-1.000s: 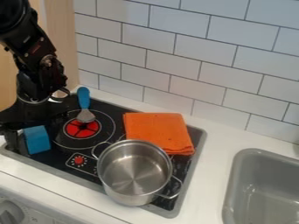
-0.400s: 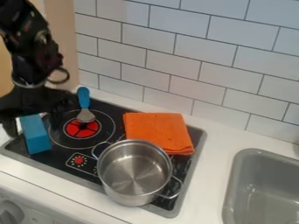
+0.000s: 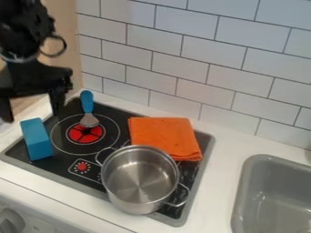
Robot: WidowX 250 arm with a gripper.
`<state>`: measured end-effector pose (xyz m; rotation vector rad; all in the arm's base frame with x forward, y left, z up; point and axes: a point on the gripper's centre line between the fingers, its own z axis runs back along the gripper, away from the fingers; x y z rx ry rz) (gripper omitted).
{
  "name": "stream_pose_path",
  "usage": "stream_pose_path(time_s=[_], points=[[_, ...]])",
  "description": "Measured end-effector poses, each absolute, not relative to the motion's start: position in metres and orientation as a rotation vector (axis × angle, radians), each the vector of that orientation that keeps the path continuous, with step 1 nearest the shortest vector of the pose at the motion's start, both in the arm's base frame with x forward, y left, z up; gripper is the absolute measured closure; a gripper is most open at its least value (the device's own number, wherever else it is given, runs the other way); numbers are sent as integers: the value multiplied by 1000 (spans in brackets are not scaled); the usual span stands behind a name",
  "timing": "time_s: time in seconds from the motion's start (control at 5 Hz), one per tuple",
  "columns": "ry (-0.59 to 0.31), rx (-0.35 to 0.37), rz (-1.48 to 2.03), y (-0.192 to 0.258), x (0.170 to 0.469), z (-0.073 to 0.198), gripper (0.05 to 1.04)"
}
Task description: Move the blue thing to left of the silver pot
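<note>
Fingers spread wide, the hand hung near the smooth, oblong blue block; the round metal pot gleamed beside folded orange cloth!

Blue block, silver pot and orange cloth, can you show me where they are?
Blue block (image 3: 37,140), camera view, its long side.
Silver pot (image 3: 139,178), camera view, inside bottom.
Orange cloth (image 3: 164,136), camera view, its middle.

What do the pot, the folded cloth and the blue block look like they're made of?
Pot: shiny bare metal, probably stainless steel, given the silvery reflections inside.
Cloth: matte orange fabric, soft-looking, with layered folds at its edge; the fibre is unclear.
Block: smooth, even blue with crisp edges; perhaps foam, plastic or painted wood.
</note>
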<state>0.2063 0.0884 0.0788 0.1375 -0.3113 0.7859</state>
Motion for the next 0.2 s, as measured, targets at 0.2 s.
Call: stream_pose_path(time_s=[0.2], points=[[-342, 121, 745, 84, 200, 97, 82]])
